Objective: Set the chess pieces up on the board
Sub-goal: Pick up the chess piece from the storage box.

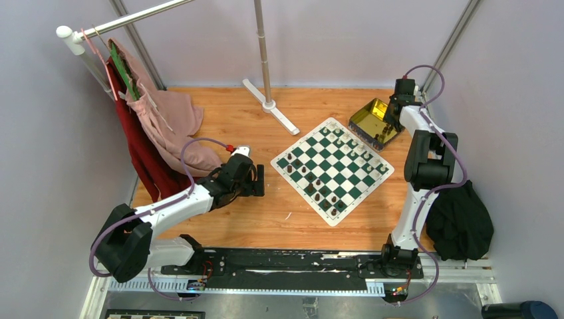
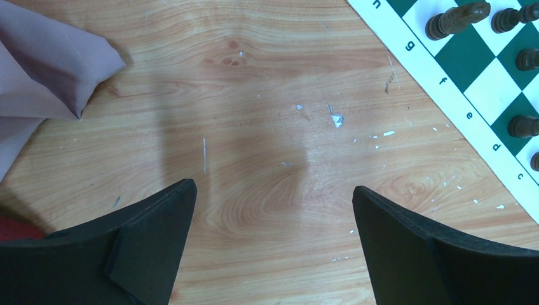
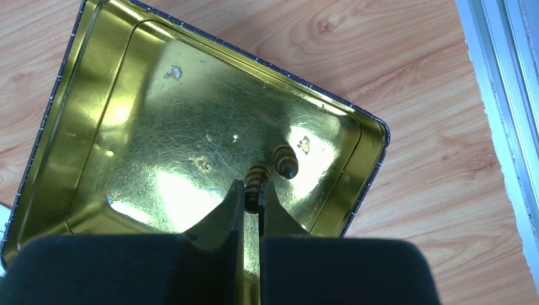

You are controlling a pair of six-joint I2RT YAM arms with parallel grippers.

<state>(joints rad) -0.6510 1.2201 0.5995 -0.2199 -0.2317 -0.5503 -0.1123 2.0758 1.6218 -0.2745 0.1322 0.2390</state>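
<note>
The green and white board [image 1: 332,167] lies on the wooden table with dark brown pieces [image 1: 317,181] along its near-left side and white pieces [image 1: 354,147] along its far-right side. My right gripper [image 3: 252,190] is inside the gold tin [image 3: 82,114], shut on a dark brown chess piece [image 3: 255,176]. A second dark piece [image 3: 285,162] lies in the tin just right of it. My left gripper [image 2: 273,190] is open and empty over bare wood, left of the board's edge [image 2: 445,89], with dark pieces [image 2: 456,18] in its upper right view.
Pink and red cloths [image 1: 159,126] hang from a rack at the left, near my left arm. A metal stand [image 1: 269,103] rises behind the board. A black cloth [image 1: 461,222] lies at the right. The gold tin [image 1: 373,121] sits by the board's far corner.
</note>
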